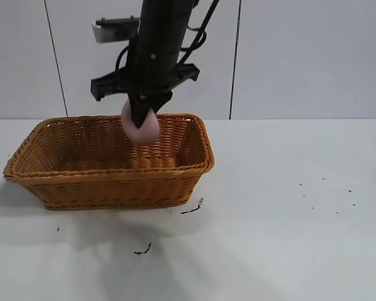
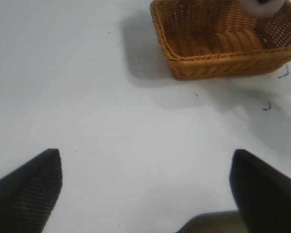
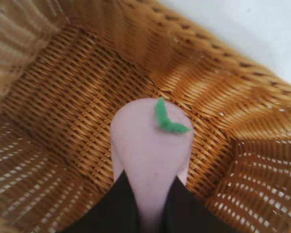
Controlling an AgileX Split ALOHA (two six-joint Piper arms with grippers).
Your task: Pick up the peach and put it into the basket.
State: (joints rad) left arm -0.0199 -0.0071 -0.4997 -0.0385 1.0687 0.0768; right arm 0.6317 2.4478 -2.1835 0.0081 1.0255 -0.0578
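Note:
My right gripper [image 1: 141,116] is shut on the pale pink peach [image 1: 141,128] and holds it above the inside of the orange-brown wicker basket [image 1: 113,170], near its back right part. In the right wrist view the peach [image 3: 153,145], with a small green leaf, sits between my two black fingers [image 3: 121,204] over the basket's woven floor [image 3: 63,97]; the gripper [image 3: 150,177] is clamped on its lower part. My left gripper [image 2: 145,160] is open and empty over bare table, far from the basket [image 2: 218,58]; the peach [image 2: 262,7] shows at that view's edge.
The basket stands on the left part of a white table [image 1: 288,219]. Small dark scraps [image 1: 191,209] lie on the table just in front of the basket, and more [image 1: 143,251] nearer the front. A panelled wall is behind.

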